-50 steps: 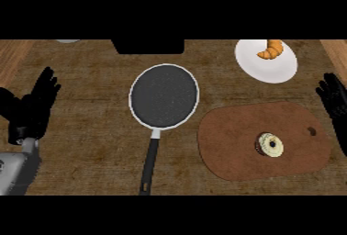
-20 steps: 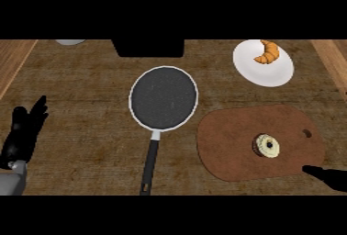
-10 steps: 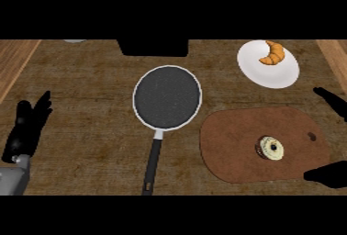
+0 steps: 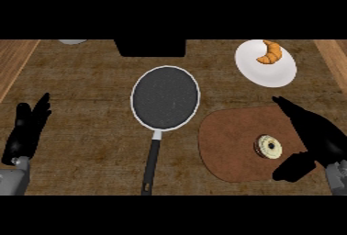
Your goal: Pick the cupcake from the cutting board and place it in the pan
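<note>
The cupcake [image 4: 268,146], pale with a dark middle, sits on the brown cutting board [image 4: 227,147] at the lower right. My right hand [image 4: 318,135] is open over the board's right end, fingers stretched above and to the right of the cupcake and thumb below it, with a gap all round. The dark pan [image 4: 165,97] with a pale rim lies left of the board, its black handle [image 4: 150,167] pointing toward me. At the left edge my left hand [image 4: 25,131] rests open, fingers up.
A white plate [image 4: 275,73] holding a croissant [image 4: 270,52] stands at the back right. A black block [image 4: 150,47] sits at the back middle, and a pale dish [image 4: 72,41] peeks in at the back left. Lighter wood strips run along both sides.
My right hand has come in over the board's right end and spread around the cupcake. The cupcake, pan and left hand have kept their places; the view has shifted slightly.
</note>
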`<control>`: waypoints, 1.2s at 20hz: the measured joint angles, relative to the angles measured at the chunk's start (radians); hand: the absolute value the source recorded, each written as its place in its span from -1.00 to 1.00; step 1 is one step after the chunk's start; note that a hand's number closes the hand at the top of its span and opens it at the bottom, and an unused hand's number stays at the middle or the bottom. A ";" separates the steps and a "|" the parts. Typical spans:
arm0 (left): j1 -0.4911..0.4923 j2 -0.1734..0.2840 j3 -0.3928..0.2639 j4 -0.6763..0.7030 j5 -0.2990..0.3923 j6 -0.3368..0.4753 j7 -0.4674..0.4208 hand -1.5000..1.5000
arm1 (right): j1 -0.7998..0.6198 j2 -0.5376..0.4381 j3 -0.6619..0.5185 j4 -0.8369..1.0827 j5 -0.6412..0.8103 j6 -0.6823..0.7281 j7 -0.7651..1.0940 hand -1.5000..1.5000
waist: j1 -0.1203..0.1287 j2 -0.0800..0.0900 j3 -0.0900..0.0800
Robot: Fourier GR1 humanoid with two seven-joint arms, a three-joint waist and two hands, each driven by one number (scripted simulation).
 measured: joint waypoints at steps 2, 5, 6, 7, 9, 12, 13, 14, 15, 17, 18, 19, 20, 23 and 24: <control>0.001 -0.007 0.019 0.014 -0.006 -0.012 -0.015 0.00 | -0.015 0.035 -0.002 0.012 0.027 0.026 0.013 -1.00 | -0.004 0.000 0.000; 0.010 -0.017 0.030 -0.013 -0.022 -0.014 0.010 0.00 | -0.017 0.080 0.010 0.026 0.082 0.046 0.027 -1.00 | -0.007 -0.001 0.001; 0.010 -0.017 0.036 -0.012 -0.025 -0.021 0.010 0.00 | -0.007 0.088 0.015 0.027 0.103 0.049 0.026 -1.00 | -0.008 -0.001 0.000; 0.017 -0.021 0.035 -0.025 -0.031 -0.021 0.015 0.00 | -0.010 0.100 0.019 0.053 0.126 0.048 0.017 -1.00 | -0.008 -0.001 0.001; 0.010 -0.020 0.051 -0.024 -0.034 -0.036 0.018 0.00 | -0.007 0.122 0.024 0.062 0.156 0.063 0.022 -1.00 | -0.009 -0.001 0.001; 0.016 -0.035 0.062 -0.010 -0.050 -0.041 0.002 0.00 | 0.022 0.116 -0.001 0.070 0.179 0.091 -0.016 -1.00 | -0.011 -0.001 0.001; 0.025 -0.041 0.062 -0.022 -0.061 -0.036 0.007 0.00 | 0.018 0.130 -0.004 0.080 0.186 0.103 -0.016 -1.00 | -0.011 -0.002 0.001; 0.016 -0.043 0.070 -0.005 -0.064 -0.043 -0.004 0.00 | 0.011 0.138 -0.011 0.103 0.193 0.112 -0.028 -1.00 | -0.011 -0.001 0.001; 0.012 -0.050 0.075 0.008 -0.072 -0.044 -0.015 0.00 | 0.022 0.146 -0.015 0.109 0.206 0.116 -0.044 -1.00 | -0.012 -0.001 0.001; 0.011 -0.052 0.090 0.019 -0.073 -0.062 -0.030 0.00 | 0.034 0.176 -0.007 0.117 0.239 0.116 -0.048 -1.00 | -0.012 -0.001 0.001; 0.017 -0.056 0.094 0.000 -0.076 -0.063 -0.018 0.00 | 0.044 0.179 -0.017 0.117 0.248 0.120 -0.065 -1.00 | -0.012 -0.001 0.001; 0.029 -0.060 0.098 -0.012 -0.079 -0.069 -0.019 0.00 | 0.047 0.187 -0.024 0.127 0.262 0.124 -0.078 -1.00 | -0.012 -0.002 0.001; 0.024 -0.058 0.107 -0.016 -0.079 -0.078 -0.008 0.00 | 0.047 0.198 -0.029 0.138 0.279 0.120 -0.089 -1.00 | -0.012 -0.002 0.001; 0.031 -0.073 0.115 -0.024 -0.096 -0.082 -0.005 0.00 | 0.037 0.226 -0.050 0.191 0.316 0.110 -0.138 -1.00 | -0.011 -0.001 0.001; 0.030 -0.074 0.124 -0.017 -0.099 -0.090 -0.013 0.00 | 0.037 0.234 -0.060 0.199 0.327 0.113 -0.148 -1.00 | -0.011 -0.001 0.001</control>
